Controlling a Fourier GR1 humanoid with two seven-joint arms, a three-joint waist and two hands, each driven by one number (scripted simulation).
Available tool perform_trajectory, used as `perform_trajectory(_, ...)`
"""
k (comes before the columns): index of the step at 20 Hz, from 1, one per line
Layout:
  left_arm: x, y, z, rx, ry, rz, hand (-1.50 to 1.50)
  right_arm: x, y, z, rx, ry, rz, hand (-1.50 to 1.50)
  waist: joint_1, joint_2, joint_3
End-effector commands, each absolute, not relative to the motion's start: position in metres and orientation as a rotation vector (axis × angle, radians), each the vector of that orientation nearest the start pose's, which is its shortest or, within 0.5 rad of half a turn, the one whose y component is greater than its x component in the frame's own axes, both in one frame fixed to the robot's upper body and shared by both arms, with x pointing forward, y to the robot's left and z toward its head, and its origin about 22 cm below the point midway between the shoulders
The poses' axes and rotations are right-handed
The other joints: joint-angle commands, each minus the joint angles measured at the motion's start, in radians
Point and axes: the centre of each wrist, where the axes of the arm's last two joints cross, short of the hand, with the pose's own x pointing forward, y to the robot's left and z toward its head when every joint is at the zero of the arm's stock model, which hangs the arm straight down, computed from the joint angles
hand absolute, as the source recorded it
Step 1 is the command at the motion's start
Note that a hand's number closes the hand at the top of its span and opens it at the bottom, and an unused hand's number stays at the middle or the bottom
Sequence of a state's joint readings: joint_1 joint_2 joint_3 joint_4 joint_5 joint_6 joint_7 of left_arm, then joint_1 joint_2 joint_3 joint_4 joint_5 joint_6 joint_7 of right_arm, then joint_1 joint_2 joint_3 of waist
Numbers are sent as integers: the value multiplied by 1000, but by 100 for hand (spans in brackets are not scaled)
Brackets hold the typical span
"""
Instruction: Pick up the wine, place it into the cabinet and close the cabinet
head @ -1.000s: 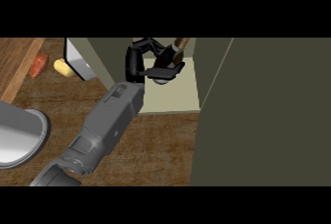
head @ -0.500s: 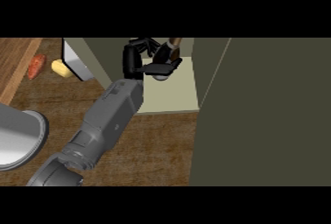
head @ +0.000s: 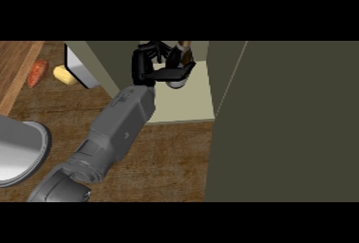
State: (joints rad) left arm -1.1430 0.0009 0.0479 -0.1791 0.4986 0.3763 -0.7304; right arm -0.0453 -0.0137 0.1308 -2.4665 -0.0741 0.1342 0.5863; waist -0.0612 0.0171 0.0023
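Head view: we find the left hand (head: 155, 64) inside the open cabinet (head: 184, 102), fingers curled round the wine (head: 184, 53), which stands above the pale cabinet floor at the far end. The right hand is not visible. We judge that releasing before the bottle sits flat could tip it, and the door (head: 294, 118) at right could catch the forearm. The cabinet otherwise shows nothing stored.
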Motion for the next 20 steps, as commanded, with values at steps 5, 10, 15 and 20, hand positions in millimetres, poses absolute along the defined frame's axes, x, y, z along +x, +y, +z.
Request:
perform_trajectory(5, 430, 103, 29, 149, -1832, 210, 150, 139, -208, 201, 252, -1936, 291, -150, -14, 5, -3)
perform_trajectory(10, 431, 111, 27, 197, -1823, 178, -150, 146, -208, 201, 250, -1949, 291, -150, -13, 11, -3)
perform_trajectory(15, 427, 131, 13, 230, -1809, 167, -150, 144, -211, 199, 262, -1941, 261, -150, -20, 15, -3)
perform_trajectory(20, 421, 127, 3, 290, -1790, 97, -150, 142, -205, 196, 260, -1945, 288, -150, -14, 10, -3)
